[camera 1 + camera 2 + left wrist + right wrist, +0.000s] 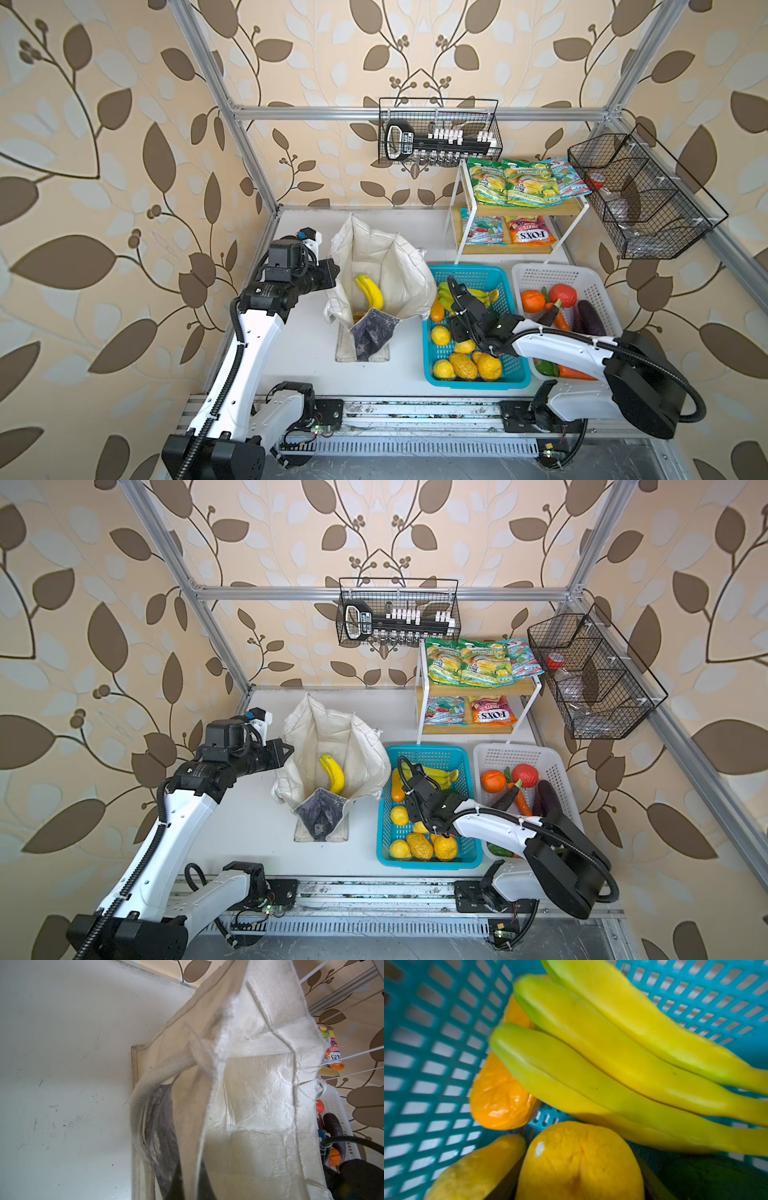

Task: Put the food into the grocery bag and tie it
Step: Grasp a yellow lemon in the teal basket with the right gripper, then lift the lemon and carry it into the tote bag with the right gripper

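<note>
The grocery bag [407, 266] [361, 746] stands open at the middle of the table with a yellow banana inside. My left gripper [332, 270] [191, 1192] is shut on the bag's left rim, and canvas [249, 1084] fills its wrist view. My right gripper [459, 332] [577, 1192] reaches down into the blue basket [469, 269]. Its dark fingers lie against both sides of a round yellow-orange fruit [577, 1157], beside a greenish banana bunch [612, 1053]. An orange [533, 301] and a carrot [561, 320] lie in the white basket [552, 270]. Snack packets [519, 183] sit on the shelf.
The blue basket also holds several lemons [440, 334] and an orange mango-like fruit [500, 1095]. A purple aubergine [590, 318] lies in the white basket. A two-tier shelf [459, 232] stands behind the baskets. Wire baskets [440, 133] [640, 195] hang from the frame.
</note>
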Controlling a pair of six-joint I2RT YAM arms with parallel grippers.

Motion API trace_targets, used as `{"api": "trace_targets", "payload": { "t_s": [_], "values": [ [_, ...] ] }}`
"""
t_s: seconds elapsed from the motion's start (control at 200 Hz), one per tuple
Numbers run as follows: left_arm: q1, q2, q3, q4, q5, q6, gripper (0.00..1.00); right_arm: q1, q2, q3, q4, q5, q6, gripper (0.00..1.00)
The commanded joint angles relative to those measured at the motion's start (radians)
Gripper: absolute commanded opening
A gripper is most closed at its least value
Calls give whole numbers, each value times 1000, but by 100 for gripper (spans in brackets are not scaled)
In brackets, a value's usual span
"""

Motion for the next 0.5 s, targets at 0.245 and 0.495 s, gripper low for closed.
{"api": "trace_targets", "payload": {
  "t_s": [0.245,0.495],
  "values": [
    [10,-7,10,7,10,5,0,-27,-281,15,-109,-75,-16,60],
    [11,4,10,6,17,0,0,-63,-450,120,-219,-151,-38,58]
  ]
}}
